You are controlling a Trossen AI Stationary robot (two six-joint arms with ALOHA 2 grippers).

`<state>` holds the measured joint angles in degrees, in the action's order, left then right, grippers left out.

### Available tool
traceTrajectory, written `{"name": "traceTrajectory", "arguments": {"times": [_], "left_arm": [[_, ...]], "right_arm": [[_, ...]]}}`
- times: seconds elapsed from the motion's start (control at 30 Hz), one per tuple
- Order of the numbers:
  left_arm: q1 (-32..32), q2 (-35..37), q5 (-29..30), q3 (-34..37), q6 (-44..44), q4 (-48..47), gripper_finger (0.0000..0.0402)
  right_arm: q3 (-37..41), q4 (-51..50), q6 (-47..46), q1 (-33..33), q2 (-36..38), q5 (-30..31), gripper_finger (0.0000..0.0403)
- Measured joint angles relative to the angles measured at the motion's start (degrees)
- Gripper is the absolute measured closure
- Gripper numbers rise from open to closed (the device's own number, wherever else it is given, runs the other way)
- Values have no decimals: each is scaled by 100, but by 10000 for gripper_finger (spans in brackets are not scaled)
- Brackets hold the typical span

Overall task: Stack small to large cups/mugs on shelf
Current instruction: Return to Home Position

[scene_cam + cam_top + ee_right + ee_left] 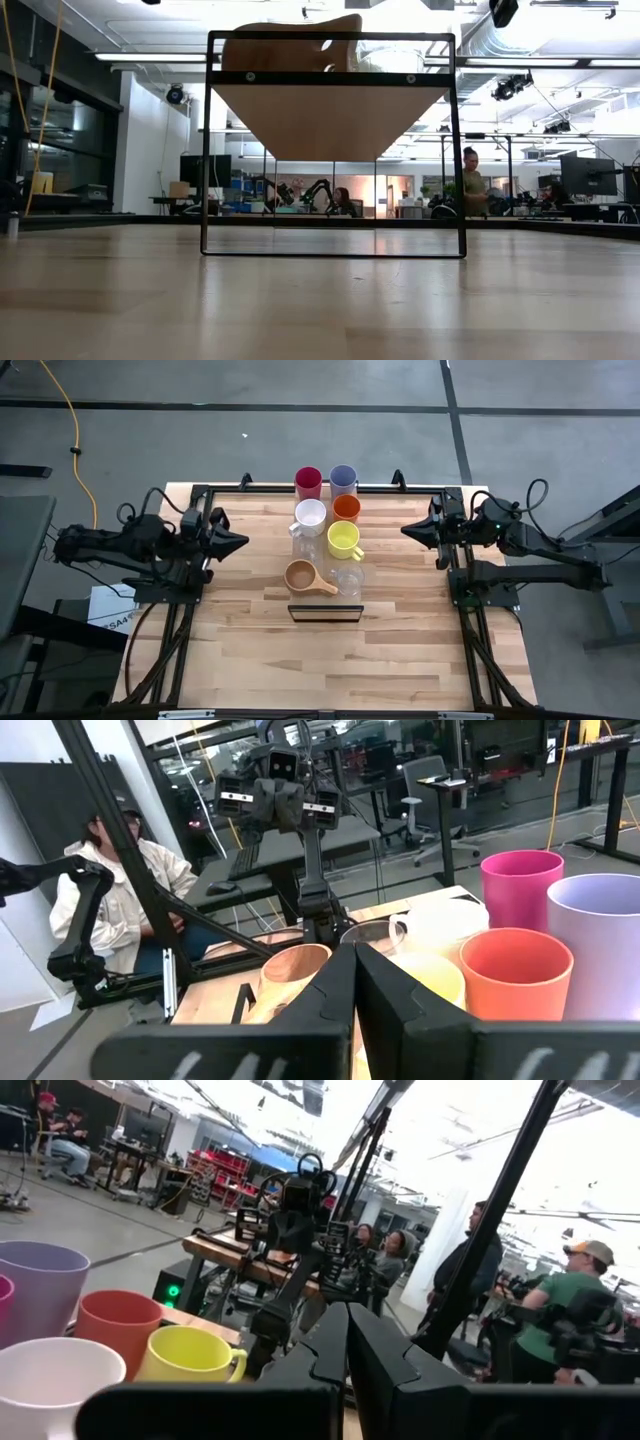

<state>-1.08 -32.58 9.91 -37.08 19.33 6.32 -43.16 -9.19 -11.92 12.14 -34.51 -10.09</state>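
Several cups stand in two rows on the shelf (324, 612), a raised narrow plank whose underside (330, 115) shows in the low view. From far to near they are a red tumbler (308, 482), a lavender tumbler (343, 480), a white mug (310, 516), an orange tumbler (346, 508), a yellow mug (344, 540), a clear glass (303, 543), a brown wooden cup (303, 577) and a second clear glass (349, 579). My left gripper (240, 542) is shut, left of the rows. My right gripper (408, 532) is shut, right of them. Both point level at the cups and hold nothing.
The shelf stands on a thin black frame (206, 150) over the wooden tabletop (330, 660). There is bare tabletop on the near side of the shelf and between each gripper and the cups. People sit and stand in the room beyond (470, 180).
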Motion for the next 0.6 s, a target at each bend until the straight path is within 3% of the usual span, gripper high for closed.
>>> {"name": "traceTrajectory", "arguments": {"times": [0.37,0.6], "left_arm": [[0,178,-11,62,0,-295,401],[0,345,-72,965,110,534,401]], "right_arm": [[0,-1,-129,0,-1,0,403],[0,0,-154,0,-1,-21,403]]}}
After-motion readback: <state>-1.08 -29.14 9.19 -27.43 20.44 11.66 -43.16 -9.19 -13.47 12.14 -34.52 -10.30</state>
